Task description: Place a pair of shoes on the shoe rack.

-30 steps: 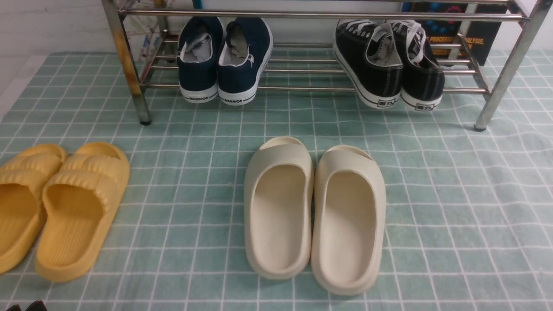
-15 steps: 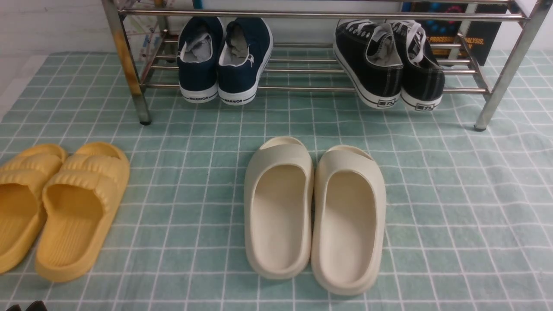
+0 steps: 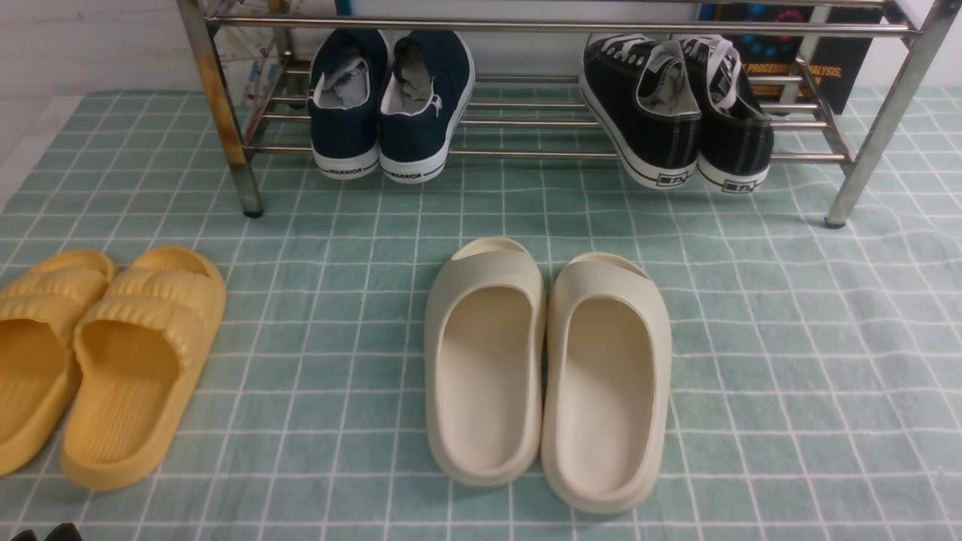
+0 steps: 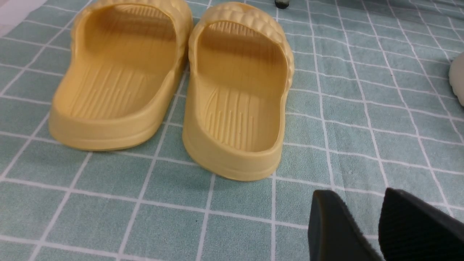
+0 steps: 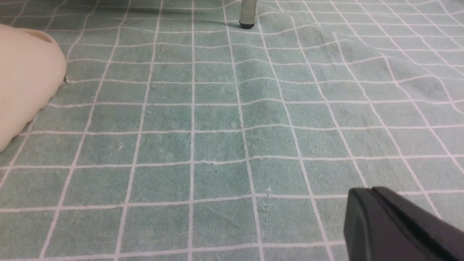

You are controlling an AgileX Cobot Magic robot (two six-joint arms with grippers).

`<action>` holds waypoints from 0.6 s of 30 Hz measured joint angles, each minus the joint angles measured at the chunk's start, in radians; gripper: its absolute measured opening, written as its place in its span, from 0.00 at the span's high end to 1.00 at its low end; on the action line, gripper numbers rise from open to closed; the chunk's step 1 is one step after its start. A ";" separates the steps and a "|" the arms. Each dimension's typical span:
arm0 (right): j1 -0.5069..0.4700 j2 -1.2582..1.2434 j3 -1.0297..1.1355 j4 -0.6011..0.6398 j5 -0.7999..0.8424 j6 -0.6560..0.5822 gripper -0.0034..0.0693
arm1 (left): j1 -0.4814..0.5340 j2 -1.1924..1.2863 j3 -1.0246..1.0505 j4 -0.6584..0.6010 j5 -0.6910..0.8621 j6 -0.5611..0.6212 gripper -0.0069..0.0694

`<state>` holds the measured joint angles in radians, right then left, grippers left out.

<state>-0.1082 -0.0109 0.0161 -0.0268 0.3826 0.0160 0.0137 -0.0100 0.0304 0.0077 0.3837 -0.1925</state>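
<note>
The pair of black canvas sneakers (image 3: pixel 676 113) with white laces and soles rests on the right of the lower shelf of the chrome shoe rack (image 3: pixel 541 27), heels toward me. My left gripper (image 4: pixel 357 197) hovers low over the cloth, near the yellow slippers and far from the rack. Its black fingers are apart with cloth showing between them, and it holds nothing. Its tips just show at the front view's bottom left corner (image 3: pixel 46 533). My right gripper (image 5: pixel 369 192) is shut and empty, low over bare cloth, and does not show in the front view.
Navy WARRIOR slip-ons (image 3: pixel 391 105) sit on the rack's left. Cream slides (image 3: pixel 549 361) lie mid-floor on the green checked cloth (image 3: pixel 789 338), yellow slippers (image 3: pixel 105 353) at the left. A rack leg foot (image 5: pixel 247 24) stands ahead of the right gripper.
</note>
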 joint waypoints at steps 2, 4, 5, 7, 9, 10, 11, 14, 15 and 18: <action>0.000 0.000 0.000 0.000 0.000 0.000 0.95 | 0.000 0.000 0.000 0.000 0.000 0.000 0.62; 0.000 0.000 0.000 0.000 0.000 0.000 0.95 | 0.000 0.000 0.000 0.000 0.000 0.000 0.62; 0.000 0.000 0.000 0.000 0.000 0.000 0.95 | 0.000 0.000 0.000 0.000 0.000 0.000 0.62; 0.000 0.000 0.000 0.000 0.000 0.000 0.95 | 0.000 0.000 0.000 0.000 0.000 0.000 0.62; 0.000 0.000 0.000 0.000 0.000 0.000 0.95 | 0.000 0.000 0.000 0.000 0.000 0.000 0.62; 0.000 0.000 0.000 0.000 0.000 0.000 0.95 | 0.000 0.000 0.000 0.000 0.000 0.000 0.62; 0.000 0.000 0.000 0.000 0.000 0.000 0.95 | 0.000 0.000 0.000 0.000 0.000 0.000 0.62; 0.000 0.000 0.000 0.000 0.000 0.000 0.94 | 0.000 0.000 0.000 0.000 0.000 0.000 0.62; 0.000 0.000 0.000 0.000 0.000 0.000 0.94 | 0.000 0.000 0.000 0.000 0.000 0.000 0.62; 0.000 0.000 0.000 0.000 0.000 0.000 0.94 | 0.000 0.000 0.000 0.000 0.000 0.000 0.62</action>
<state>-0.1082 -0.0109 0.0161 -0.0268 0.3826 0.0160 0.0137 -0.0100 0.0304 0.0077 0.3837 -0.1925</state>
